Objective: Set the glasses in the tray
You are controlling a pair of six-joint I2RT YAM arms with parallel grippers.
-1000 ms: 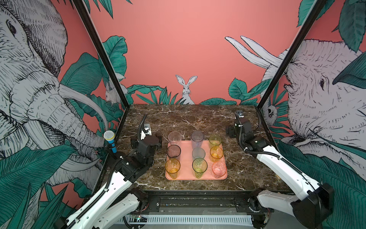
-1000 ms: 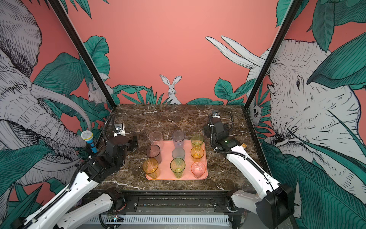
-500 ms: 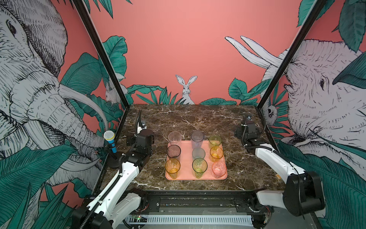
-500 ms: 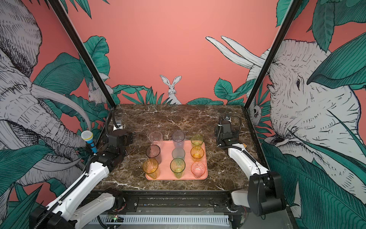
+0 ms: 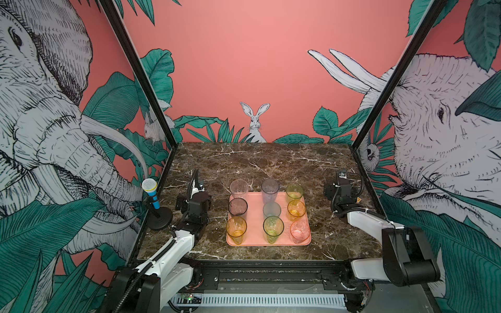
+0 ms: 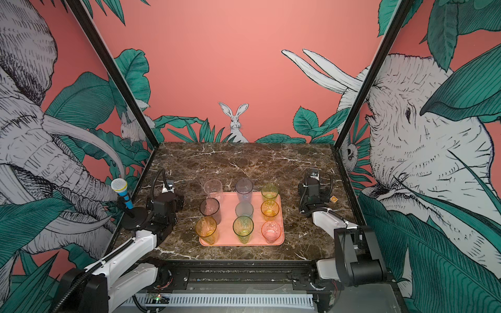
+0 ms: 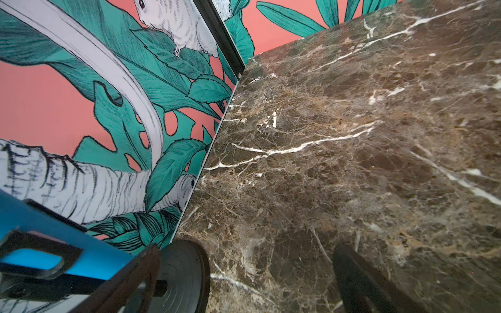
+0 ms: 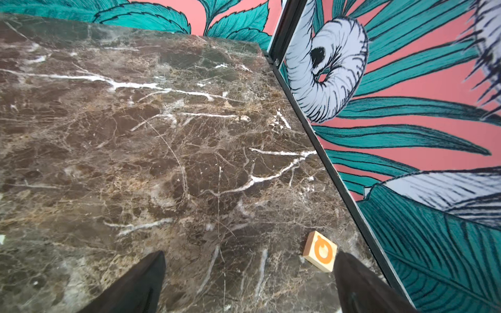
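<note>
This is a staged robot test cell, not a home or a kitchen — a small booth closed in by printed jungle panels of elephants, leaves and a rabbit, held in black frame posts. Its floor is a brown marble-look tabletop. Two white robot arms rise from a metal rail at the front edge — a toy microphone on a stand is set beside the left wall.

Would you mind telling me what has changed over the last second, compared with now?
Both arms pulled back from the tray toward the table's side edges: the left gripper to the left by the toy microphone, the right gripper to the right near a small wooden block. Both jaws stand open and empty. The nine glasses and the tray stayed put.
</note>
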